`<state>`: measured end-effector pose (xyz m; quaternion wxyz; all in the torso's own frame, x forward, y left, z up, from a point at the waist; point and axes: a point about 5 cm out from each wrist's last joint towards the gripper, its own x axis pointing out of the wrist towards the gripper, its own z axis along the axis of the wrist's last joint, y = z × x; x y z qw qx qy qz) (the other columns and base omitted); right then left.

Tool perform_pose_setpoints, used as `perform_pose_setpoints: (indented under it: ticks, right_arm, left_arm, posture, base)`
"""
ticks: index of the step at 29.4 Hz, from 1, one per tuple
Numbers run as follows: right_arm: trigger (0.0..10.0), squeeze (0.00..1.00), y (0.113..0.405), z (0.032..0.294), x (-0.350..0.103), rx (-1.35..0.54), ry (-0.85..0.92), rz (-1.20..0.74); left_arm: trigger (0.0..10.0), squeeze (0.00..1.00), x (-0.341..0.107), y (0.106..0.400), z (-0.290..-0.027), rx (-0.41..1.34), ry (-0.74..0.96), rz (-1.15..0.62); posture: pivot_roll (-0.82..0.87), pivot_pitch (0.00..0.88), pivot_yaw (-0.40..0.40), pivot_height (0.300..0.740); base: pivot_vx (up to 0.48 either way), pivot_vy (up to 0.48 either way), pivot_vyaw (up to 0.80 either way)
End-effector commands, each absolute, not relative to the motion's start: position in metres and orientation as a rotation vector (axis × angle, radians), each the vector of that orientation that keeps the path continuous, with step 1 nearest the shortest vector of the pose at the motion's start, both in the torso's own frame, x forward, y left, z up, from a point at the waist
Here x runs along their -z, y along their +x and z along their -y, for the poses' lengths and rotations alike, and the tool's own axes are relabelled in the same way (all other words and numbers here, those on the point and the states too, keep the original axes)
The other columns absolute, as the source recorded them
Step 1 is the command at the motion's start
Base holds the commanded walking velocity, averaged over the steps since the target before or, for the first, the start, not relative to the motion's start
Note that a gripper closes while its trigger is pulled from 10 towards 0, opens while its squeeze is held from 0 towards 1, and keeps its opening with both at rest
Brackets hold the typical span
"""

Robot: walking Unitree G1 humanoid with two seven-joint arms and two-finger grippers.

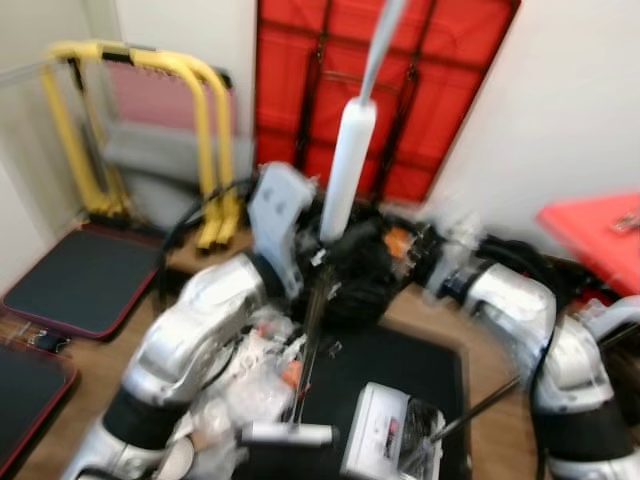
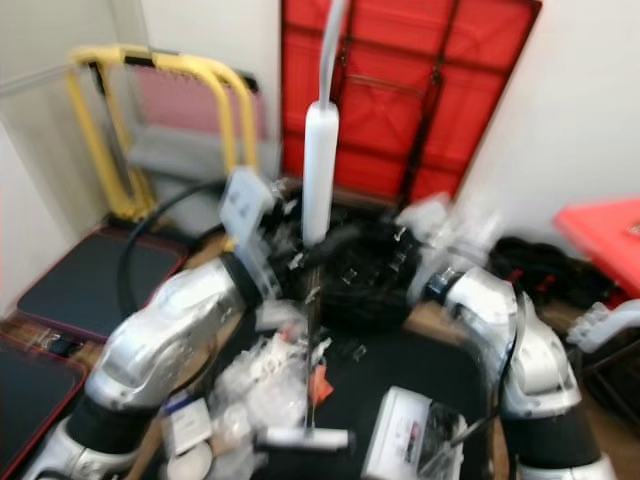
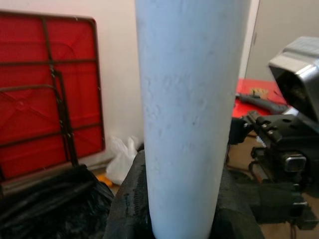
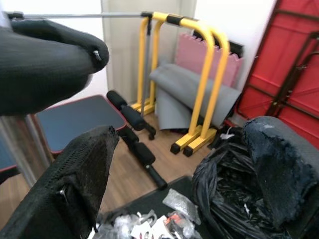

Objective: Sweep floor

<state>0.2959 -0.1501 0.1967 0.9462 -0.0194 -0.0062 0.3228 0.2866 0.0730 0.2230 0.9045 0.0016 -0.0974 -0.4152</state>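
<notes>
Broom handle (image 1: 347, 165) upright mid-frame, gripped tight by left tool (image 1: 318, 245). Right tool (image 1: 425, 255) spread wide beside black bag (image 2: 365, 275). Sweeping step; next, push scraps (image 2: 262, 385) lower left across mat (image 1: 400, 365).

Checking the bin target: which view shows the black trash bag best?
The right wrist view: the black trash bag sits close, sharp, its mouth open. Both eye views blur it behind the arms; the left wrist view catches one dark corner.
</notes>
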Motion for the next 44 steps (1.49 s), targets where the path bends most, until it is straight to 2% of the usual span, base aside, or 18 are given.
perform_pose_setpoints:
  ticks: [1,8,11,17,20,24,40,44]
  right_arm:
    - [10.0,0.00,0.296,0.154,-0.195,-0.645,-0.055,0.004]
    - [10.0,0.00,0.293,0.157,-0.191,-0.667,-0.111,-0.022]
    - [10.0,0.00,0.292,0.172,-0.189,-0.665,-0.200,-0.055]
    - [10.0,0.00,0.293,0.180,-0.191,-0.641,-0.211,-0.057]
    - [10.0,0.00,0.291,0.178,-0.189,-0.644,-0.205,-0.061]
    - [10.0,0.00,0.289,0.173,-0.187,-0.658,-0.199,-0.064]
    - [10.0,0.00,0.288,0.181,-0.190,-0.670,-0.224,-0.062]
    - [10.0,0.00,0.281,0.191,-0.193,-0.752,-0.262,-0.070]
  left_arm:
    - [10.0,0.00,-0.213,0.292,-0.079,0.804,0.039,0.186]
    - [10.0,0.00,-0.196,0.302,-0.091,0.712,0.110,0.128]
    - [10.0,0.00,-0.183,0.306,-0.097,0.689,0.188,0.096]
    - [10.0,0.00,-0.183,0.308,-0.098,0.684,0.155,0.084]
    - [10.0,0.00,-0.181,0.311,-0.098,0.676,0.125,0.058]
    - [10.0,0.00,-0.181,0.312,-0.097,0.680,0.126,0.066]
    - [10.0,0.00,-0.188,0.313,-0.093,0.733,0.203,0.117]
    - [10.0,0.00,-0.191,0.310,-0.088,0.799,0.314,0.143]
  posture:
    - [-0.15,0.052,-0.168,0.740]
    - [-0.15,0.057,-0.168,0.740]
    - [-0.16,0.063,-0.168,0.740]
    - [-0.16,0.070,-0.168,0.740]
    - [-0.16,0.074,-0.167,0.740]
    - [-0.16,0.077,-0.167,0.740]
    - [-0.16,0.076,-0.165,0.740]
    - [-0.16,0.072,-0.165,0.740]
  base:
    - [0.000,0.000,0.00]
    - [0.000,0.000,0.00]
    - [0.000,0.000,0.00]
    - [0.000,0.000,0.00]
    - [0.000,0.480,0.00]
    - [0.000,0.480,0.00]
    - [0.000,0.000,0.00]
    - [0.000,0.000,0.00]
